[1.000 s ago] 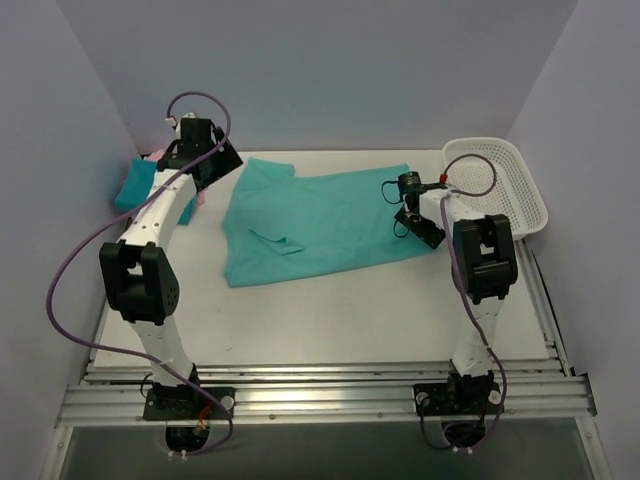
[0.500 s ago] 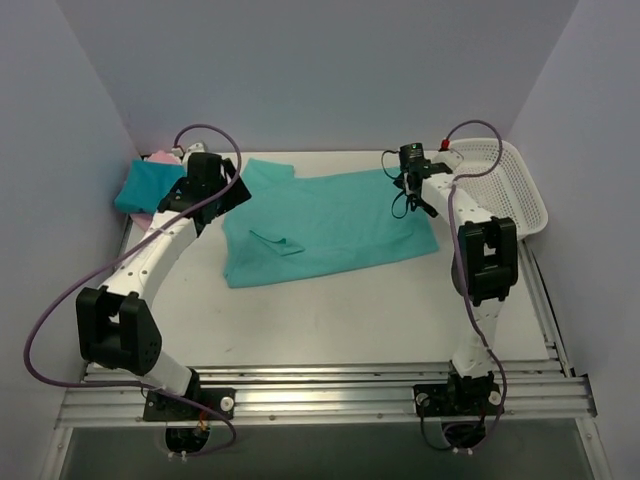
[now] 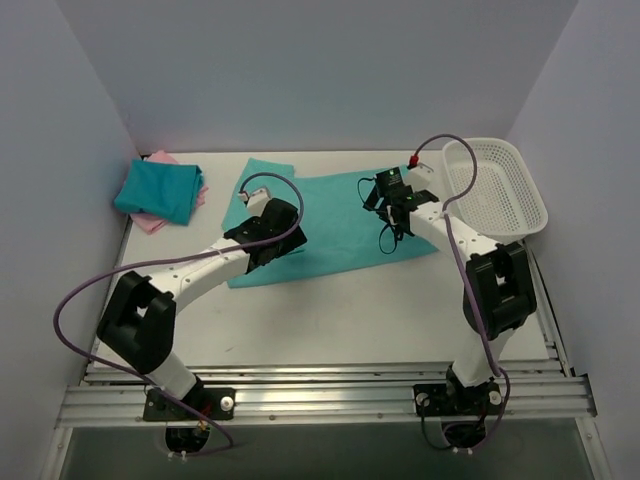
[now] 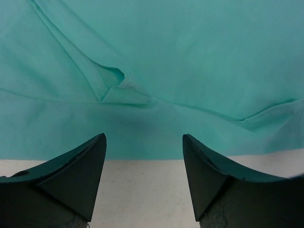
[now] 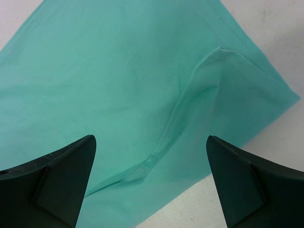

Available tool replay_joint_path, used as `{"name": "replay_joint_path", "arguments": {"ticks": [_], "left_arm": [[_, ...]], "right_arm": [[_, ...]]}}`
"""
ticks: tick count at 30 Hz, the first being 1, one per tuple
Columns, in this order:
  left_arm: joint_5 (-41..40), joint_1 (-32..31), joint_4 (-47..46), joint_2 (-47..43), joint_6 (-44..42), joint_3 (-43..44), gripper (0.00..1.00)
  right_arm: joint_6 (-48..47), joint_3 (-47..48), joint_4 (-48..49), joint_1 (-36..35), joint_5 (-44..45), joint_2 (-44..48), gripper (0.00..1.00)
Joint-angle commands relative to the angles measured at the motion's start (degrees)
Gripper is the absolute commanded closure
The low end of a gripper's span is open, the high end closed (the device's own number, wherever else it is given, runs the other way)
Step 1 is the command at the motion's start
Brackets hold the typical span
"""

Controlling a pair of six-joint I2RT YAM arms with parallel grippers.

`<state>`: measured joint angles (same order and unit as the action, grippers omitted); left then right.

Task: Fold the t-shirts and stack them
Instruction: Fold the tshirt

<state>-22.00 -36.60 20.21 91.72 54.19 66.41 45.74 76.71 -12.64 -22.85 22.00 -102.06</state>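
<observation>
This is a robotics lab test cell, not a home. A bare white tabletop (image 3: pixel 350 320) is boxed in on three sides by plain pale lavender wall panels (image 3: pixel 320 70). Slotted aluminium rails (image 3: pixel 330 395) along its near edge carry a white-and-black left robot arm (image 3: pixel 200 275) and its twin right arm (image 3: pixel 495 290), with loose purple cables (image 3: pixel 56 318) trailing from them.

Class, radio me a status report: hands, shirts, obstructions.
Left hand, right hand open over green shirt. Shirt partly folded. Blue shirt on pink shirt, far left. Nothing blocking.

pink shirt (image 3: pixel 148 222) mostly hidden beneath the darker teal-blue shirt (image 3: pixel 160 190); only edges show.
</observation>
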Motion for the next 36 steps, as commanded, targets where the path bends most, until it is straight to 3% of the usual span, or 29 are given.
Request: {"name": "replay_joint_path", "arguments": {"ticks": [1, 13, 24, 36], "left_arm": [[-3.92, -0.66, -5.79, 1.96, 7.76, -1.81, 0.28], [-6.74, -1.37, -9.57, 10.4, 8.21, 0.82, 0.31], [-7.71, -1.37, -14.13, 18.57, 6.8, 4.6, 0.32], [-8.76, -0.58, -13.0, 21.65, 4.08, 11.01, 0.32]], "right_arm": [[-0.3, -2.43, 0.43, 0.26, 1.2, 4.4, 0.04], [-1.53, -7.36, 0.43, 0.35, 2.79, 12.93, 0.04], [-2.58, -9.64, 0.34, 0.35, 2.61, 16.36, 0.04], [-3.55, -9.82, 0.69, 0.62, 2.61, 16.72, 0.04]]}}
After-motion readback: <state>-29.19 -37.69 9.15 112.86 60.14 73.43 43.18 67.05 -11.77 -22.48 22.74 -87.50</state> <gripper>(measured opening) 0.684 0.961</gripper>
